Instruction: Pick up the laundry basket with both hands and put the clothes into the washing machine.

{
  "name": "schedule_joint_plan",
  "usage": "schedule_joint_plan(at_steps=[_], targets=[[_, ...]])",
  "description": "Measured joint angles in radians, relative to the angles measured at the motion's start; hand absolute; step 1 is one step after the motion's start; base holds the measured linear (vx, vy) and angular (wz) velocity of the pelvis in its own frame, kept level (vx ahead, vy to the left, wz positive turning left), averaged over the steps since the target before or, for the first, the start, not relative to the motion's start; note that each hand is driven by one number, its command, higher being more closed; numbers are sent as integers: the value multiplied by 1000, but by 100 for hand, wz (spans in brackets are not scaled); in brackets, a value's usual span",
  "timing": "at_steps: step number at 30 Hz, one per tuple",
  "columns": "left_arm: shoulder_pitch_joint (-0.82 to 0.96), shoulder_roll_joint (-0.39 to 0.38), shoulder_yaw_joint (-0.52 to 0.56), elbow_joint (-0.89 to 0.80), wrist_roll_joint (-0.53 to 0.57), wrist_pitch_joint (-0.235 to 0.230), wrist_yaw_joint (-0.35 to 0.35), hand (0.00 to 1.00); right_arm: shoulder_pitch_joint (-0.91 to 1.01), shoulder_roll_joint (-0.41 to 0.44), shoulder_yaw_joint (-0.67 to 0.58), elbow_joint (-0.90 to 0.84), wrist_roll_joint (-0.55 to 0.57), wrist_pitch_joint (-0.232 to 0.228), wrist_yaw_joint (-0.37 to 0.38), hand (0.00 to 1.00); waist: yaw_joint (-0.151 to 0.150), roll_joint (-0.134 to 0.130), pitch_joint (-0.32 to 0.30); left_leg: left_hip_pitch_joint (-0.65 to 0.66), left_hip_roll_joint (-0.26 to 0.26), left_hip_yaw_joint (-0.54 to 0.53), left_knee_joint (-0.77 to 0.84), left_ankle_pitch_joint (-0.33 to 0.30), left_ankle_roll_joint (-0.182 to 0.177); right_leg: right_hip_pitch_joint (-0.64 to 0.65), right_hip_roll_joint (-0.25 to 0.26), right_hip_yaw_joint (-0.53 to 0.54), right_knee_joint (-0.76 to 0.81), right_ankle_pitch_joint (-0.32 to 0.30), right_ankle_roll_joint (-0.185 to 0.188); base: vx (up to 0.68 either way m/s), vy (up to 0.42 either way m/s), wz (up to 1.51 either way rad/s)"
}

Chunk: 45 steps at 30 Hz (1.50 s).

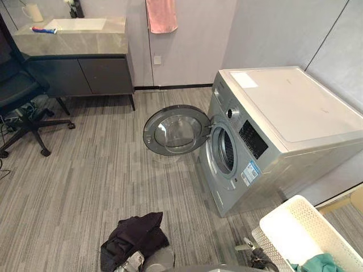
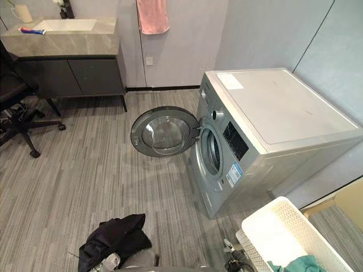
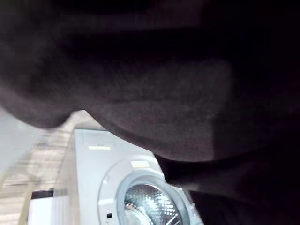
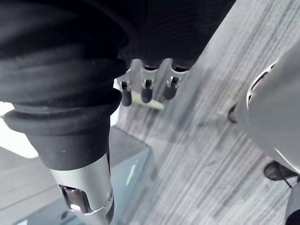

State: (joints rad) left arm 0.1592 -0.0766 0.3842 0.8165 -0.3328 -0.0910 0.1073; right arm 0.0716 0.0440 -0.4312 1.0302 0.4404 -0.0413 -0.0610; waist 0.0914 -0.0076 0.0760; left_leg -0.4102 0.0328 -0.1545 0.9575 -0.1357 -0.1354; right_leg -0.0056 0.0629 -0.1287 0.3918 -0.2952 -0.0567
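A dark garment (image 1: pixel 136 237) was seen draped over the left hand (image 1: pixel 132 263). Its fingers were closed on the cloth. The right hand (image 4: pixel 145 85) was held with fingers straight and nothing grasped, just beside the near corner of the white laundry basket (image 1: pixel 300 226). The basket lay to that hand's outer side, and a teal garment (image 1: pixel 319 264) was seen inside it. Beyond both hands the washing machine (image 1: pixel 283 113) was placed. Its round door (image 1: pixel 176 131) was swung wide toward the left hand's side and the drum (image 1: pixel 226 152) was exposed. Farther off, past the left hand, an office chair (image 1: pixel 22 107), a counter (image 1: pixel 74 42) with a sink (image 1: pixel 76 24) and a pink towel (image 1: pixel 161 15) on the wall were seen.
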Motion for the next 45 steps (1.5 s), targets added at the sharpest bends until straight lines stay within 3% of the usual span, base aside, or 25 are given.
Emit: schedule_joint_plan(at_steps=[1,4,5,7,8,9,10,13,17,20,21,23,26,28,29,30,34,35,36,37,38,40,41,43,45], targets=[[12,3,-1,-14,-2,1,1,100,-8,3,27,-6,0,0,-2,0,12,9,8,-21,30,3,37,-39,60,5,-1,45,-1,-2,-1,99,122,-85],[16,11,3,-32,-9,1,1,100,-15,20,63,-28,1,3,-2,0,4,-20,1,-31,116,-9,-133,-61,93,-1,-28,101,-4,-9,19,139,194,-68],[16,8,5,-32,-10,-1,4,100,-15,22,62,-28,1,3,-3,0,4,-26,1,3,162,-26,-328,-57,88,-1,-57,139,-4,-26,44,224,385,-48],[19,3,10,-26,-10,0,7,100,-9,19,53,-30,0,2,-5,0,4,-17,-8,53,182,-79,-518,-37,55,9,-93,172,1,-54,93,233,448,-38],[22,0,-2,-15,-10,0,7,100,3,13,53,-33,0,0,-4,0,5,-3,-21,86,190,-92,-566,-9,6,16,-120,191,4,-77,133,259,579,-27],[22,-4,-3,-7,-10,0,7,100,4,12,53,-31,0,1,-5,0,5,1,-27,87,187,-59,-549,40,-81,31,-141,205,3,-89,153,261,577,-47],[32,18,4,5,-10,-2,10,100,8,25,48,-7,-1,9,-4,0,8,-30,-38,90,142,4,-493,14,-52,46,-194,250,-15,-92,179,296,511,-44],[12,44,-21,23,1,-1,7,100,16,34,46,15,3,23,2,0,-21,-66,-88,78,66,44,-436,-31,17,78,-268,320,-91,53,178,289,422,-7],[-29,47,-98,21,36,0,3,100,12,46,-108,1,39,22,1,0,-21,-44,-91,114,34,131,-455,-56,62,10,-307,376,-11,208,172,177,417,-45],[-35,48,-132,14,52,0,1,100,24,51,-172,-36,42,21,1,0,-31,-18,-89,191,29,205,-506,-59,109,-85,-330,312,132,314,74,44,293,-61],[-35,49,-129,12,52,-1,2,100,25,50,-179,-43,41,18,2,0,-40,-11,-88,215,32,219,-507,-71,127,-106,-326,258,195,303,63,-4,206,-47],[-29,49,-112,15,52,0,2,100,25,51,-178,-42,39,16,6,0,-55,-13,-87,251,35,246,-526,-88,141,-138,-293,182,288,217,98,-5,122,-43],[-25,47,-105,22,52,5,1,100,33,49,-176,-35,40,6,20,0,-65,-19,-84,292,35,276,-577,-89,143,-178,-181,47,310,67,157,5,-42,-36],[-33,39,-103,62,53,6,-4,100,49,59,-173,-25,41,7,20,0,-77,-42,-90,304,21,301,-601,-84,137,-150,-167,-51,147,22,108,65,-154,-12],[-56,32,-98,102,70,17,-16,100,66,54,-192,-24,45,6,20,0,-77,-31,-93,299,31,292,-609,-65,113,-100,-153,-98,36,14,65,306,-267,34],[-90,-2,-107,139,111,30,-41,100,110,46,-195,7,69,4,12,0,-104,-27,-91,357,50,250,-674,-31,83,13,-117,-171,-94,47,52,330,-213,39],[-97,-6,-119,136,110,29,-42,100,105,49,-170,7,69,8,13,0,-103,-34,-96,364,56,263,-682,-33,85,31,-109,-170,-122,61,67,149,-40,9],[-90,-6,-113,129,109,30,-42,100,101,47,-168,6,69,8,12,0,-105,-22,-91,364,67,268,-668,-49,65,37,-93,-172,-136,62,70,85,-31,-24],[-66,-7,-97,99,109,29,-43,100,97,33,-140,0,69,8,13,0,-100,-6,-79,345,98,283,-567,-101,-14,65,-67,-173,-166,53,58,61,-18,-43],[-65,-8,-57,77,106,29,-42,100,79,22,-126,-1,74,8,13,0,-88,19,-37,242,151,238,-272,-114,-40,99,-38,-152,-165,29,18,24,-13,-67],[-65,-7,-43,71,105,29,-42,100,73,12,-126,-3,80,6,11,0,-74,38,-26,189,164,195,-138,-81,-30,107,-18,-124,-149,22,11,27,84,-115],[-22,1,-5,59,72,29,-36,100,62,-3,-64,-26,83,1,8,0,-42,52,-25,100,143,93,100,118,-11,108,1,-10,-102,-1,-5,87,90,-153],[6,7,8,58,63,29,-35,100,54,-4,-13,-53,83,-3,6,0,-41,43,-21,47,132,77,143,68,43,103,-3,46,-100,-1,-8,106,57,-131],[20,5,24,58,56,29,-30,100,36,1,36,-80,81,-9,4,0,-28,33,-28,30,134,36,-17,-23,65,84,-3,130,-97,-6,2,147,99,-132],[19,3,20,56,52,29,-17,100,31,16,72,-114,81,-16,2,0,-19,43,-29,57,134,-56,-348,-28,51,69,-2,195,-97,-9,7,201,160,-108]])
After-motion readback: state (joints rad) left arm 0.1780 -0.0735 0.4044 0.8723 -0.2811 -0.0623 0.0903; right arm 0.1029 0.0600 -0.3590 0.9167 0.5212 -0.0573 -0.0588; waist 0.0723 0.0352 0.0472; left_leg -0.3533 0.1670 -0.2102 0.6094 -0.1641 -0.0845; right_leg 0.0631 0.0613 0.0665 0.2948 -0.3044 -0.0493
